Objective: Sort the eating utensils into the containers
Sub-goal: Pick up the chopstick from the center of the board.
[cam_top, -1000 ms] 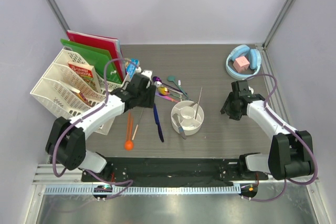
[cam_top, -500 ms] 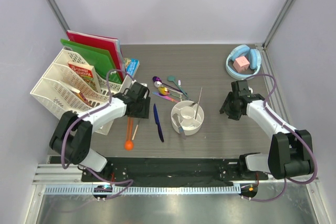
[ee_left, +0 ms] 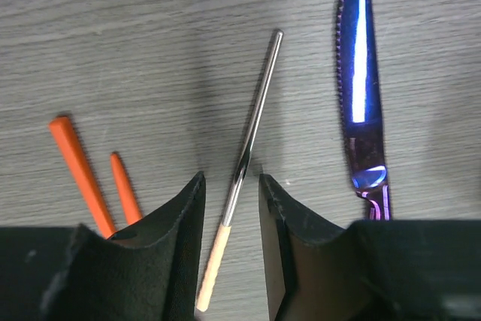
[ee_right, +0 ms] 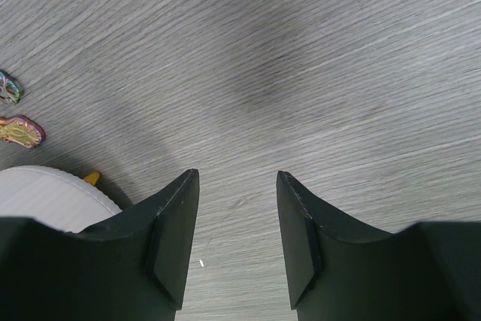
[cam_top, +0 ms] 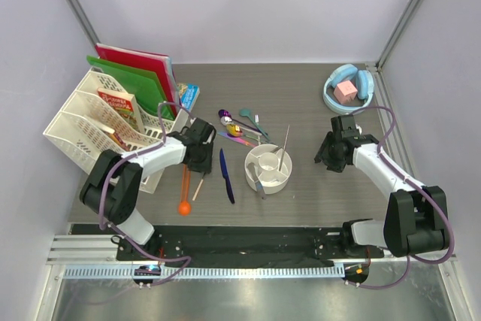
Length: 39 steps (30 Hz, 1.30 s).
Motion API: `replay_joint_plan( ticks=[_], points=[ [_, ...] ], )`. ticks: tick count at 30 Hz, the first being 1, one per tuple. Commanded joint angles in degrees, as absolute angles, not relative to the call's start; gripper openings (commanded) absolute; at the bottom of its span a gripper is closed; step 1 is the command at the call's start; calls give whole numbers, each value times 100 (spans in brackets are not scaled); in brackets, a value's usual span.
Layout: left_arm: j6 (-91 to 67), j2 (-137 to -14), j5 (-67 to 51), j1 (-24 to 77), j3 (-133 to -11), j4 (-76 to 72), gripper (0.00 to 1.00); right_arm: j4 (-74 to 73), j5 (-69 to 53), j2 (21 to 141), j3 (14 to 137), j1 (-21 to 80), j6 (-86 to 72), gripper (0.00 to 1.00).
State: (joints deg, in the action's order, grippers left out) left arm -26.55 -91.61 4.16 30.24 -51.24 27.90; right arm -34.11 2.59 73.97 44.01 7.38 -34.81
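While left fingers (ee_left: 173,246) straddle silver chopstick (ee_left: 252,125), seemingly not touching | right fingers (ee_right: 169,238) apart above table (ee_right: 338,73)

The tabletop (ee_left: 150,35) looked like matt grey wood grain. At centre of the left wrist view, the chopstick (ee_left: 252,122) had a polished metal shaft and pale wooden end; the knife (ee_left: 359,73) at right shone glossy blue. The orange chopsticks (ee_left: 76,163) at lower left looked matt plastic.

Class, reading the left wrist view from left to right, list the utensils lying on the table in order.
Long orange stick → shorter orange stick → silver chopstick with tan end → dark blue knife.
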Motion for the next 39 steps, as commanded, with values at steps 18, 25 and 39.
replay_joint_plan(
  ticks=[18, 25, 39],
  points=[
    [-2883, -9290, -1064, 3032, -5238, 3278, 0, -3243, 193, 7532, 4623, 721, -3516, 52],
    [-2848, -9220, -993, 3023, -5370, 3322, 0, -3217, 202, 7497, 4570, 721, -3603, 52],
    [-2707, -9738, -844, 3094, -5643, 3762, 17, -3164, 220, 7383, 4421, 721, -3753, 52]
  ],
)
